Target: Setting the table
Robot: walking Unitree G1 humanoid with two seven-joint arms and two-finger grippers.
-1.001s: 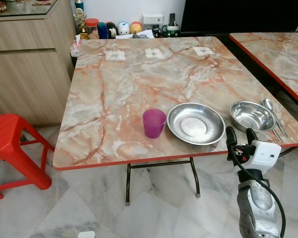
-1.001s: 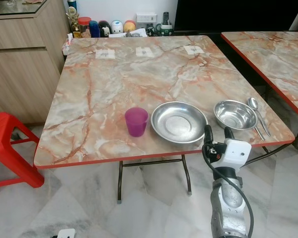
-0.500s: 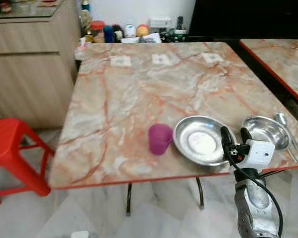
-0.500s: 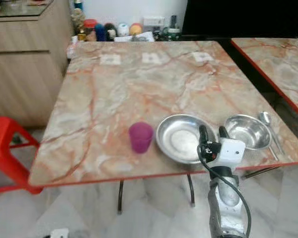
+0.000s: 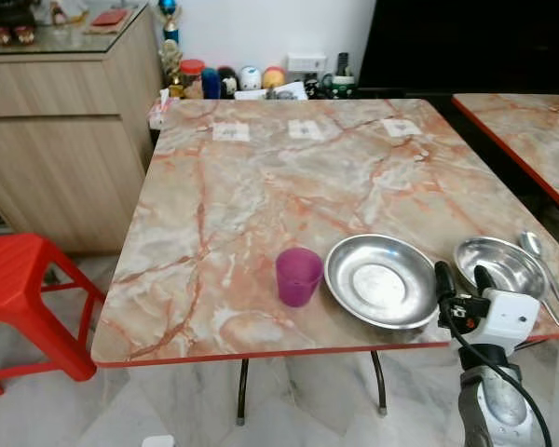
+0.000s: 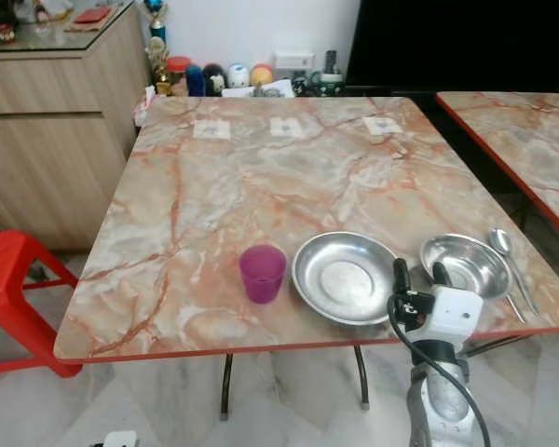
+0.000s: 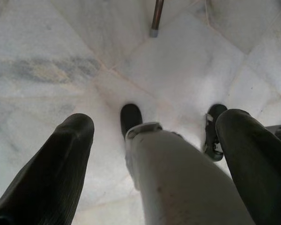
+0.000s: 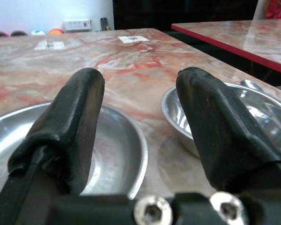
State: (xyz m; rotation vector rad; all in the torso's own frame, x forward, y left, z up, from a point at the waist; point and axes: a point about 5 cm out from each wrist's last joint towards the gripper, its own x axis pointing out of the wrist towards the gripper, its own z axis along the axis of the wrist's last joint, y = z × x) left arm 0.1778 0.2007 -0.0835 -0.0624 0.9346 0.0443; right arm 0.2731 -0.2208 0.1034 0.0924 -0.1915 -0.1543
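- A red plastic stool (image 5: 19,289) stands on the floor left of the marble-patterned table (image 5: 261,186).
- A purple cup (image 5: 298,276) sits upright near the table's front edge.
- Just right of it lies a shallow steel plate (image 5: 380,279), then a steel bowl (image 5: 499,265) with a spoon (image 5: 540,261) beside it.
- The right gripper (image 5: 465,280) is raised at the table's front edge, between plate and bowl, fingers spread and empty.
- The left gripper (image 7: 154,154) hangs over the floor, fingers spread.

Glossy marble-look table (image 5: 261,186), shiny metal plate (image 5: 380,279) and bowl (image 5: 497,264), matt purple plastic cup (image 5: 298,276)
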